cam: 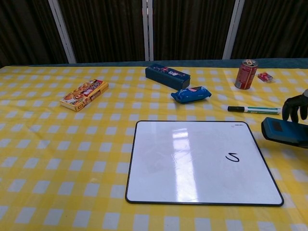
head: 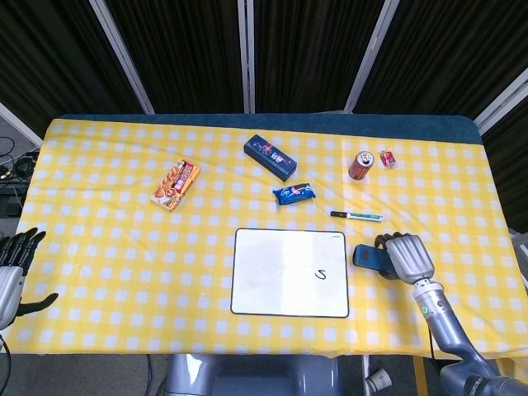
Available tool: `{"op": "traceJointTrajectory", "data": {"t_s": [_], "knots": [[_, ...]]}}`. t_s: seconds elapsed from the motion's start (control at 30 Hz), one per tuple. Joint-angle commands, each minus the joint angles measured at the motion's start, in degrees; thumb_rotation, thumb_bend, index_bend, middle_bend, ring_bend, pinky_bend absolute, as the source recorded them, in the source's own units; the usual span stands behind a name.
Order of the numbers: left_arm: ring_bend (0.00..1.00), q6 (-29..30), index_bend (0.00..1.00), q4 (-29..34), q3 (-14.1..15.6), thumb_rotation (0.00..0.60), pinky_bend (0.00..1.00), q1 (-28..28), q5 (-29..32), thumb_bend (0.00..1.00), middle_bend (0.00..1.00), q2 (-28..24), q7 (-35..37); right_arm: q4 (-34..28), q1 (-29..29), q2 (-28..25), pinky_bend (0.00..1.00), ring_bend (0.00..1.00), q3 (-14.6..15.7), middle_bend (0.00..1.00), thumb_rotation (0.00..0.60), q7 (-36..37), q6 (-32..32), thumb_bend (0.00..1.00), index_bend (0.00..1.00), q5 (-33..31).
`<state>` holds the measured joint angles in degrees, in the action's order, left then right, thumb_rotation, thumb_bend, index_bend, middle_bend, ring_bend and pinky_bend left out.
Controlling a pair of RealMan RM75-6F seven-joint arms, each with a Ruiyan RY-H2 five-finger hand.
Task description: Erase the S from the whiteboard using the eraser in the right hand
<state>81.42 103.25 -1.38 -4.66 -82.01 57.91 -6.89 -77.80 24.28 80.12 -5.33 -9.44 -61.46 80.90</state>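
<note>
The whiteboard (head: pixel 289 271) (cam: pixel 202 161) lies flat near the table's front edge, with a small black S (head: pixel 322 275) (cam: pixel 232 157) on its right side. My right hand (head: pixel 404 257) (cam: pixel 294 108) holds the dark blue eraser (head: pixel 370 256) (cam: pixel 285 132) just off the board's right edge, lifted a little above the cloth. The eraser sits to the right of the S and slightly farther back. My left hand (head: pixel 12 264) hangs open at the table's left edge, holding nothing; the chest view does not show it.
A marker pen (head: pixel 356 215) (cam: pixel 254 109) lies just behind the board's right corner. Farther back are a red can (head: pixel 360 165) (cam: pixel 245 74), a small red packet (head: pixel 386 157), a blue snack bag (head: pixel 294 194), a dark blue box (head: pixel 271 156) and an orange biscuit box (head: pixel 176 184).
</note>
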Motion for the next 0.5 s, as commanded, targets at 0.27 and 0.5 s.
{"op": "traceJointTrajectory", "data": {"t_s": [0.27,0.5], "knots": [[0.0,-1.48,0.0,-0.04,-0.6,0.6,0.0,-0.77,2.19,0.0,0.0,0.02,-0.19,-7.82,10.9,0.58,0.53,0.45,-1.82,0.56,0.6,-11.13,9.16,0.43,0.5,2.97],[0.0,-2.55,0.0,-0.92,-0.71,0.6,0.0,-1.08,3.36,0.0,0.0,-0.13,0.78,-3.18,13.45,4.37,0.53,0.45,-2.93,0.56,0.6,-16.54,11.58,0.45,0.5,-2.26]]}}
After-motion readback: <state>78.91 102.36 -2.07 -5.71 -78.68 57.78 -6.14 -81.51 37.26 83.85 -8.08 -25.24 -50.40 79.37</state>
